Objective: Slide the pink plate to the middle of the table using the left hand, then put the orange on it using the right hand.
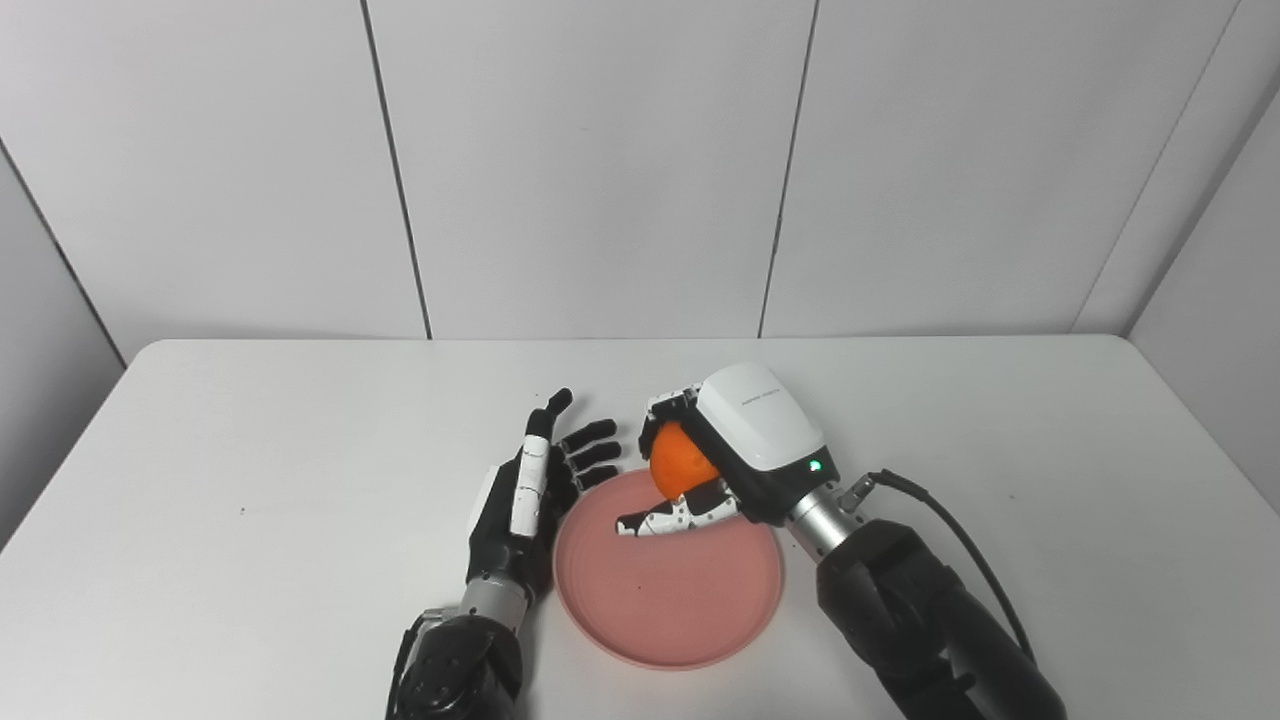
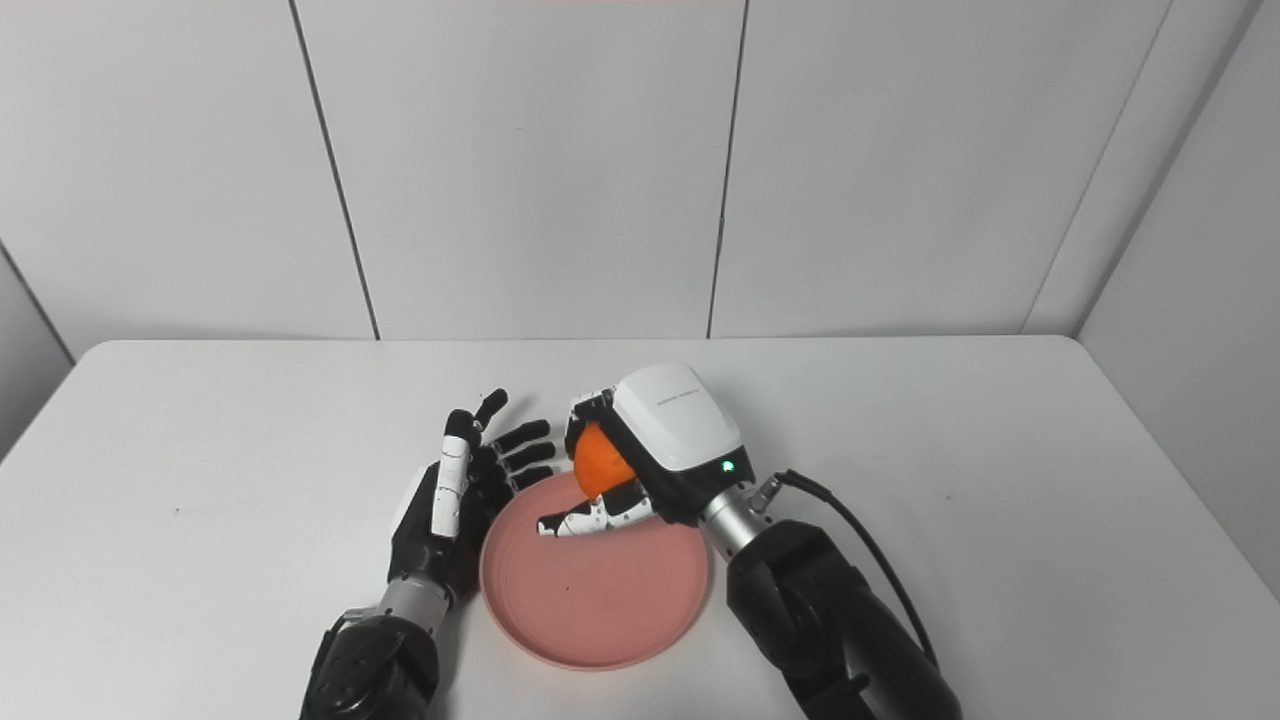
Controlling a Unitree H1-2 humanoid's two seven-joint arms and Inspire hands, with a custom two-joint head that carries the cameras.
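Note:
The pink plate (image 1: 668, 590) lies flat on the white table (image 1: 250, 480), near the front middle. My left hand (image 1: 530, 490) is open, fingers spread and pointing away, resting against the plate's left rim. My right hand (image 1: 720, 455) is shut on the orange (image 1: 678, 460) and holds it just above the plate's far edge, thumb stretched out over the plate. The same scene shows in the right eye view, with the plate (image 2: 595, 590), the orange (image 2: 600, 462), the left hand (image 2: 455, 495) and the right hand (image 2: 655, 450).
A black cable (image 1: 950, 530) loops from my right wrist over the table. Grey wall panels (image 1: 600, 160) stand behind the table's far edge.

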